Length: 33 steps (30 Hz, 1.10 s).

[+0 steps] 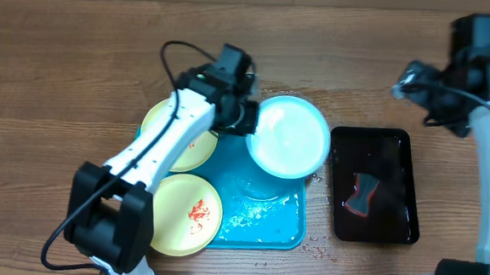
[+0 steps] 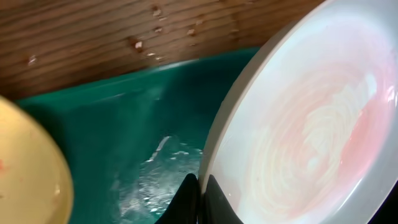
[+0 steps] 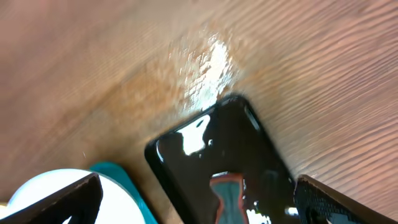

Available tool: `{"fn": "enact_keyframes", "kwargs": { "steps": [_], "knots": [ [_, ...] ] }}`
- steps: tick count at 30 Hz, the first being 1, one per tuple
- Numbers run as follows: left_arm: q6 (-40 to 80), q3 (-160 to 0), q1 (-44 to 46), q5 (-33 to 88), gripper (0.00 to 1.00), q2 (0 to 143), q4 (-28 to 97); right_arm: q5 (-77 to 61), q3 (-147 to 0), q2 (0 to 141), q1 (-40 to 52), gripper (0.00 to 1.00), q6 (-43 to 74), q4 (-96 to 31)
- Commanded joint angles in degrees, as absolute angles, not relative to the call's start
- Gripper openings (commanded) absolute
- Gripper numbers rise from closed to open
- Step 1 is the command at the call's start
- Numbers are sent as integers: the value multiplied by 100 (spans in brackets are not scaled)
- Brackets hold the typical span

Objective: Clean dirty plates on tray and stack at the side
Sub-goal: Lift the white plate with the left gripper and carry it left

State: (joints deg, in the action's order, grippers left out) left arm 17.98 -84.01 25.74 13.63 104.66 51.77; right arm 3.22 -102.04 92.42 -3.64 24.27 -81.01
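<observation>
My left gripper (image 1: 248, 119) is shut on the rim of the pale blue-white plate (image 1: 289, 136) and holds it tilted over the back right of the turquoise tray (image 1: 261, 219). In the left wrist view the fingers (image 2: 200, 193) pinch the plate's edge; the plate (image 2: 317, 124) shows faint pink smears. Two pale yellow plates lie on the tray's left side: one at the back (image 1: 175, 133), partly under my left arm, and one at the front (image 1: 182, 213) with a red printed design. My right gripper (image 3: 199, 199) is open, high above the black tray.
A smaller black tray (image 1: 372, 184) stands right of the turquoise tray and holds a dark sponge with a red edge (image 1: 362, 194), also in the right wrist view (image 3: 229, 194). Water drops lie on the wooden table (image 3: 208, 68) behind it.
</observation>
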Motion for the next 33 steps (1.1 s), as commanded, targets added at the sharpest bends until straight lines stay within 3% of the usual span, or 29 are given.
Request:
{"fn": "enact_keyframes", "kwargs": {
  "steps": [1,12,21,33],
  "knots": [
    [1693,-8847,3133,799,4,10477,5260,158,-10901,9161,-642,100,2060,-8252],
    [1782,-9717,3990,108,4,10543,5205,110,-12342,9161,-786,100,1964,-8895],
    [1625,-10628,4689,-89,4,11544,5242,-187,-13013,9161,-786,100,1940,-9002],
    [1267,-12066,5758,-2080,4,12442,5833,-292,-13124,9161,-786,100,1772,-9078]
  ]
}}
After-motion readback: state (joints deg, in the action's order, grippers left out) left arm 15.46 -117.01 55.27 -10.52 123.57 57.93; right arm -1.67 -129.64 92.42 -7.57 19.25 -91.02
